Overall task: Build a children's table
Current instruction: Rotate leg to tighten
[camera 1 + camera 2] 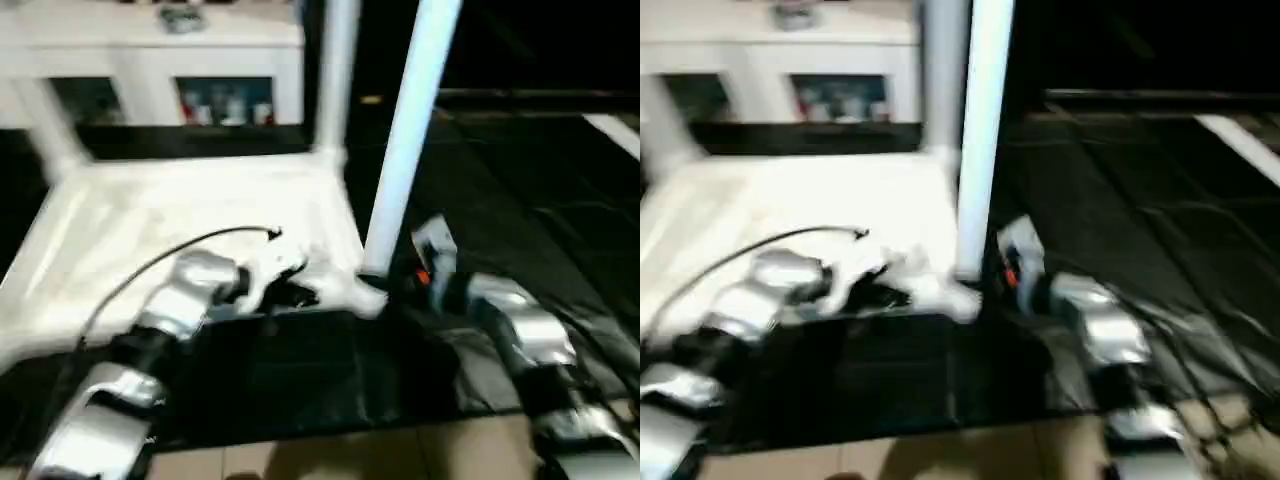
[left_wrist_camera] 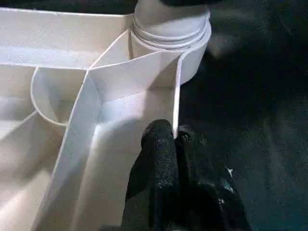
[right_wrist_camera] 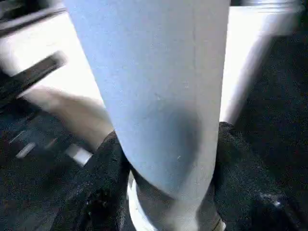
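- Upside down, the children's table (image 1: 190, 235) lies with its ribbed underside facing up on a black mat (image 1: 520, 230) spread over the floor; it takes up the left and middle of the head views.
- Legs stand upright from the table's corner sockets: one at the near right corner (image 1: 405, 150), a second at the far right corner (image 1: 335, 75), and a third at the far left corner (image 1: 45, 130).
- The near right leg's base sits in the round socket (image 2: 171, 29) of the corner lobe, seen in the left wrist view with ribs running off from it.
- Just beside that corner, the left hand (image 2: 175, 144) has its two black fingers pressed together on the thin white edge wall of the table top (image 2: 175, 96), one finger inside the wall and one outside.
- On the other side of the corner, the right hand (image 3: 166, 173) has its fingers spread around the lower part of the near right leg (image 3: 159, 86); one black finger (image 3: 103, 178) lies against each side of the leg, clasping it.
- A thin black cable (image 1: 160, 260) arches over the table top toward the left wrist.
- Behind the table stands a white cabinet (image 1: 150, 60) with glass doors and small items inside, too blurred to make out.
- Nearest the robot, a strip of tan floor (image 1: 330, 455) shows past the mat's edge.
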Controlling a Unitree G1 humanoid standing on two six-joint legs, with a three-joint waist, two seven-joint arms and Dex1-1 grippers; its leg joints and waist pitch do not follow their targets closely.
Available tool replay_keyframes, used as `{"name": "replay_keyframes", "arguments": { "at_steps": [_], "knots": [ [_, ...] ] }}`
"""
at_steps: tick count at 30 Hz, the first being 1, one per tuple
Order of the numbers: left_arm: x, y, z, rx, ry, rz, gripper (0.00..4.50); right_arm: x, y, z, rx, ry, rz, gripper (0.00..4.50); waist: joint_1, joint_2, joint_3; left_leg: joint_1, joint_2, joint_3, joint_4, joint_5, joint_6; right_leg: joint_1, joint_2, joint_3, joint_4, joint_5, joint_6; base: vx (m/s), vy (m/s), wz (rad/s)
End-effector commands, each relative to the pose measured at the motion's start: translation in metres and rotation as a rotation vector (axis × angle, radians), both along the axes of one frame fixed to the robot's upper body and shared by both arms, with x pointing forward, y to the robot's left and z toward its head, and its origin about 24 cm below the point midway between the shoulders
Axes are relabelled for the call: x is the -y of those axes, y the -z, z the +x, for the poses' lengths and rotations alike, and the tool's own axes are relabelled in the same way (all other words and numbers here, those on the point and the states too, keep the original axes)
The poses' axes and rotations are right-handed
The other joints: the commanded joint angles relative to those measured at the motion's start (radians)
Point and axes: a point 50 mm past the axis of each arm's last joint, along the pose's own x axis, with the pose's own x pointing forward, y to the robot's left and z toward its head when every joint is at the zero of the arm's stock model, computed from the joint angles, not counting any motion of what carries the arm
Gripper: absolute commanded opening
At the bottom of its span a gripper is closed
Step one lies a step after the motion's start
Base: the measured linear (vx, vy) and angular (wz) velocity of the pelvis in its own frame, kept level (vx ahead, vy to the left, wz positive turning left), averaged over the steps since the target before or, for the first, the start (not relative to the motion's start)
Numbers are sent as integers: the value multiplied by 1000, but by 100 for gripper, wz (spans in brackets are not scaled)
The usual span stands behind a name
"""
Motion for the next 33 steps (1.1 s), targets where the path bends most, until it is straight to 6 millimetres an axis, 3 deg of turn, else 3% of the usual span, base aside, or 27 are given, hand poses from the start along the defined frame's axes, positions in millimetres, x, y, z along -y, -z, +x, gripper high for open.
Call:
{"name": "replay_keyframes", "arguments": {
  "at_steps": [1,3,7,8,11,16,17,20,22,23,28,29,30,33],
  "knots": [
    [39,-21,11,79,-60,-103,0,-64,18,-11,-123,-114,35,206,2,1,-61,2,31,-19,-73,-206,-9,47,-84,51,-105,-458,-112,0,0,0],
    [43,-23,16,107,-121,-85,0,-76,15,-6,-107,-73,1,205,-1,-4,-63,1,29,-16,-71,-188,6,48,-82,53,-104,-429,-118,0,0,0],
    [47,-27,19,129,-158,-81,0,-84,13,-1,-62,-49,-74,205,1,-1,-69,-6,34,-16,-69,-134,27,55,-82,56,-86,-296,-151,0,0,0],
    [47,-27,19,131,-157,-79,0,-85,13,-1,-59,-48,-69,205,1,-9,-69,-7,35,-14,-69,-124,37,55,-80,58,-82,-254,-162,0,0,0],
    [39,-28,18,153,-138,-53,0,-81,12,-5,-46,-98,-26,266,3,-4,-68,-5,37,-13,-69,-121,51,56,-83,59,-79,-226,-175,0,0,0],
    [22,-24,14,167,-81,-22,0,-57,17,-9,-11,-141,-22,305,2,-8,-65,-8,37,-16,-73,-152,53,61,-86,58,-87,-303,-152,0,0,0],
    [15,-21,12,160,-49,-10,0,-44,17,-12,6,-167,-22,313,3,-3,-64,-6,38,-15,-73,-159,56,58,-84,59,-90,-305,-146,0,0,0],
    [8,-20,9,158,-13,4,0,-32,16,-15,26,-192,-19,322,2,-4,-65,-8,40,-15,-73,-148,65,60,-82,60,-82,-257,-163,0,0,0],
    [-3,-16,2,142,111,36,0,-6,9,-19,54,-237,16,354,2,-4,-65,-6,40,-15,-72,-159,72,59,-82,59,-86,-266,-162,0,0,0],
    [-3,-16,2,142,111,36,0,-6,9,-19,54,-237,16,360,1,-5,-64,-7,40,-15,-72,-159,74,61,-83,60,-85,-270,-163,0,0,0],
    [-17,-14,-10,116,292,63,0,27,2,-31,66,-397,-12,404,15,-2,-68,-3,48,-11,-69,-135,76,57,-82,61,-74,-208,-193,0,0,0],
    [-19,-13,-11,109,307,64,0,30,1,-32,63,-414,-15,407,19,-5,-68,-2,47,-11,-68,-130,80,55,-81,60,-74,-199,-198,0,0,0],
    [-20,-13,-12,104,322,65,0,33,0,-33,60,-429,-17,407,28,-4,-67,-2,48,-8,-66,-123,85,54,-81,61,-71,-184,-209,0,0,0],
    [-24,-12,-18,95,408,83,0,43,-7,-37,55,-509,-21,407,39,-7,-67,-3,48,-9,-66,-125,87,56,-83,60,-71,-198,-203,0,0,0]
  ]
}}
